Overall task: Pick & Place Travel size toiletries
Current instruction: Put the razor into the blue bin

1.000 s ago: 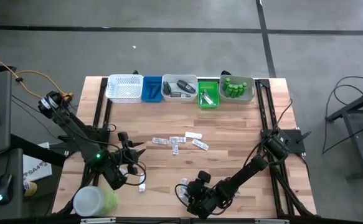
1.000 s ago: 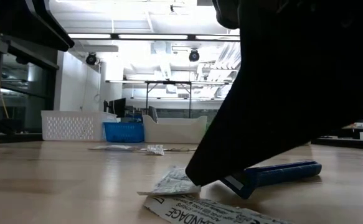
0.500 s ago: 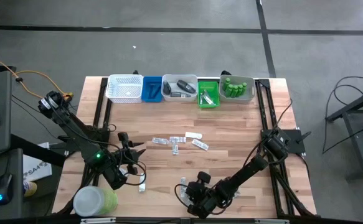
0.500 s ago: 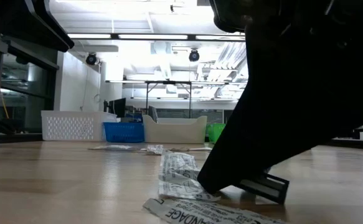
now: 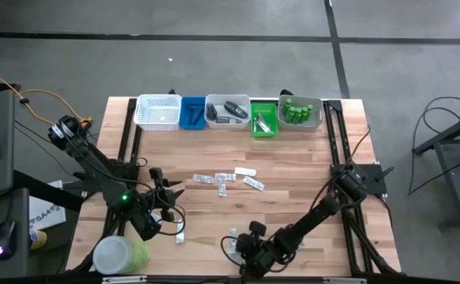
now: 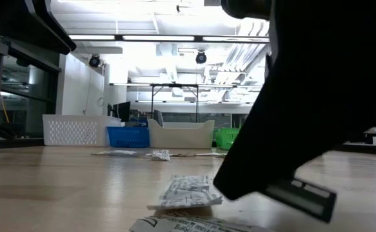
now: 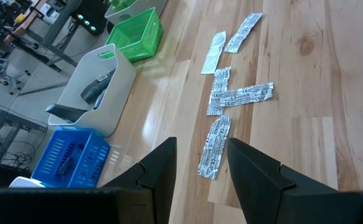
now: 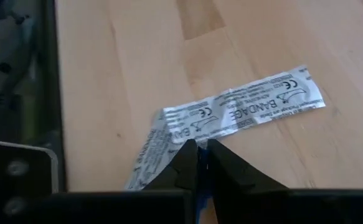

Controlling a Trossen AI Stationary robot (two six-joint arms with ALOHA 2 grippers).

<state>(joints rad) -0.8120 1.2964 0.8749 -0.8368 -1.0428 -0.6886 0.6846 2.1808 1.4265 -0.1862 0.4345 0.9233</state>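
The right gripper, fingers almost shut over a flat bandage sachet near the table's near edge, seems to pinch something blue; the sachet looks light, thin, bendy and slippery, so grab an edge.

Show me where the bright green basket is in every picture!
High view: the bright green plastic basket sits in the far row of trays.
Low view: far behind, right of the long white tray, at.
Left wrist view: beside that white tray, at.
Right wrist view: not in it.

Pale smooth wooden table, crinkled silvery foil sachets
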